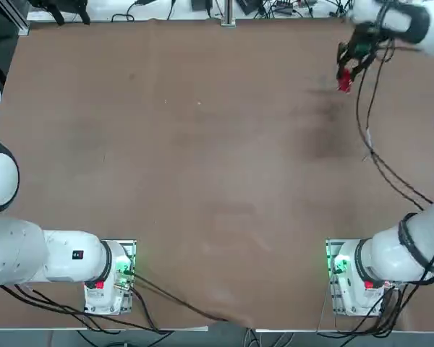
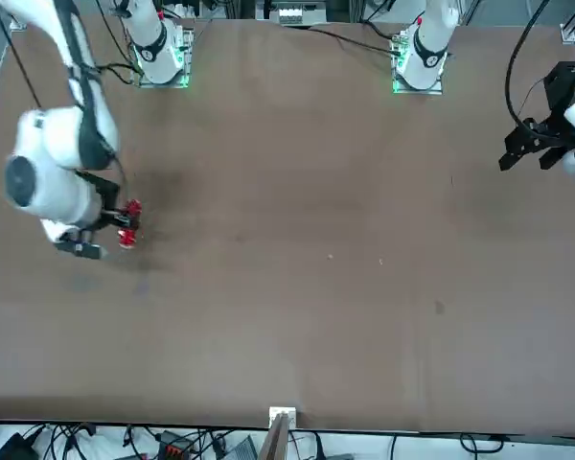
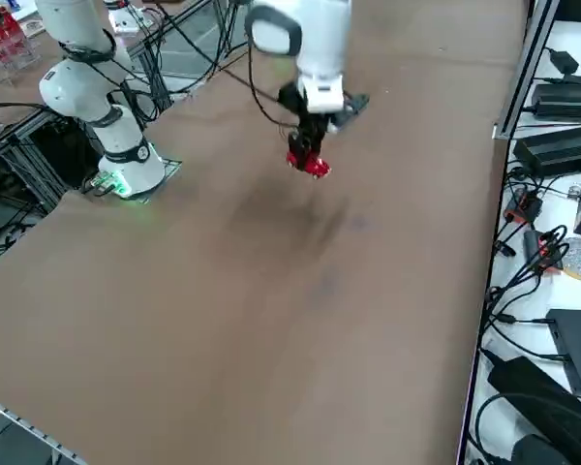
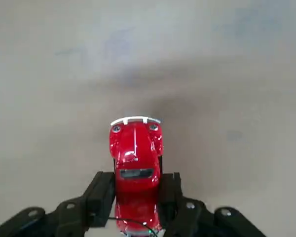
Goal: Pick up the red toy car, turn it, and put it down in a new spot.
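Claw [image 4: 137, 200] pinches the red toy car [image 4: 136, 163] by its flanks, above the bench [image 1: 202, 181] at far right; I judge that letting go at this height could drop it, or a quick turn could slip the smooth body.

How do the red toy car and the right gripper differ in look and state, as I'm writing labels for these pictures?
The red toy car is glossy red and rounded, while the right gripper is black and angular. The car is the thing being held, whereas the gripper is shut on it, a finger at each side. The car has a pale bumper bar; the gripper shows small round screws instead. Both are up off the table.
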